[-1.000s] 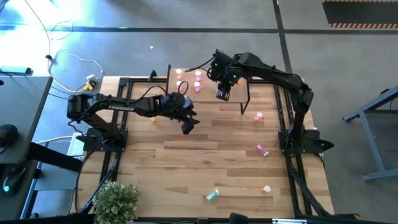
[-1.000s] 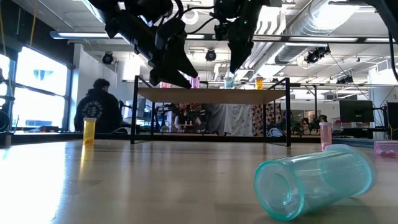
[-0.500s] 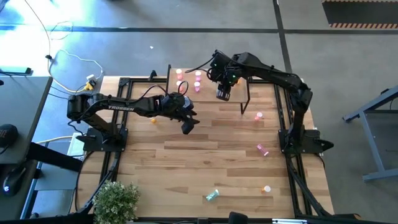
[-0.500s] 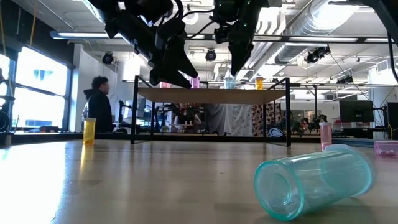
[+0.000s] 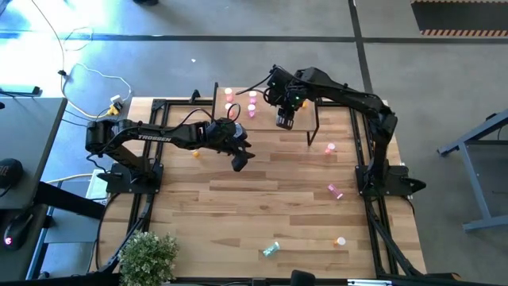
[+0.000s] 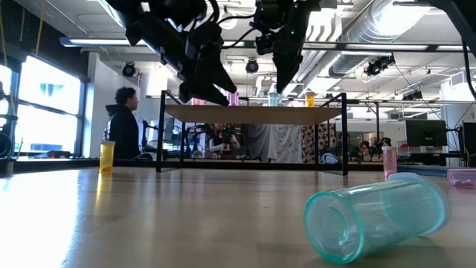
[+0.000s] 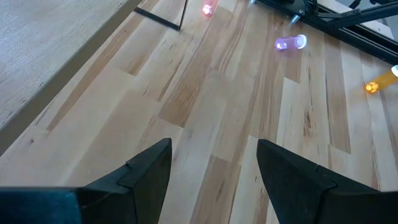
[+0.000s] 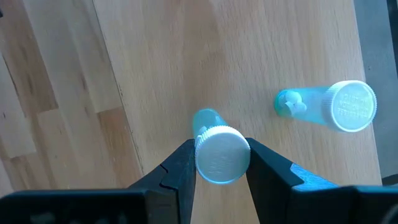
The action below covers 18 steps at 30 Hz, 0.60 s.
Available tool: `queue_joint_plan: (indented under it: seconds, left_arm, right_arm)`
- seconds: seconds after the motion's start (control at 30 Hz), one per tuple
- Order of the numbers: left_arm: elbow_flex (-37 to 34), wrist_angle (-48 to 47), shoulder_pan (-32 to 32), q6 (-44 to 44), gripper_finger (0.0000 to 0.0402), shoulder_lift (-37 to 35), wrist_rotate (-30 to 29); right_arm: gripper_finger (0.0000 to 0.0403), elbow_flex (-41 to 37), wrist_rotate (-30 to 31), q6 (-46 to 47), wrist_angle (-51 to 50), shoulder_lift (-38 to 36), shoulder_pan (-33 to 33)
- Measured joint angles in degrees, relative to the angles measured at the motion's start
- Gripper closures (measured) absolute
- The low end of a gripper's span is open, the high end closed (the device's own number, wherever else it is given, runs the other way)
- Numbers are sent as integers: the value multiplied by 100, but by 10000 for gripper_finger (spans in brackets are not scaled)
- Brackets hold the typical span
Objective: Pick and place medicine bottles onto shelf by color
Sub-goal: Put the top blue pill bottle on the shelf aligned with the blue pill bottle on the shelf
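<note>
Right gripper (image 8: 221, 163) clamps a teal bottle (image 8: 219, 151) by its white cap, upright over the shelf (image 8: 249, 56), near a second teal bottle (image 8: 328, 106) standing there. Left gripper (image 7: 214, 165) hangs open and empty above the table (image 7: 249, 124), beside the shelf.

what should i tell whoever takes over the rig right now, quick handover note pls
Right gripper: shut on a teal bottle, held over the shelf beside a teal bottle already standing there.
Left gripper: open, empty, above the table in front of the shelf.
Done: several pink bottles stand at the shelf's left end; an orange one is up too.
Left on the table: teal bottle on its side near the front edge, orange ones, and pink ones on the right side.
Next, probably: set down the held teal bottle, then fetch the rest.
</note>
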Motion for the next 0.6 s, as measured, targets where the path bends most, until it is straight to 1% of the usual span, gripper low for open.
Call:
queue_joint_plan:
  seconds: [0.2,0.3,0.6]
  left_arm:
    - [0,1,0,-1,174,0,0]
    - [0,2,0,0,174,0,0]
    - [0,2,0,1,174,0,0]
  right_arm:
    - [288,0,12,-37,-5,2,0]
    - [283,0,117,-50,-11,2,0]
    - [248,0,188,-52,-26,2,2]
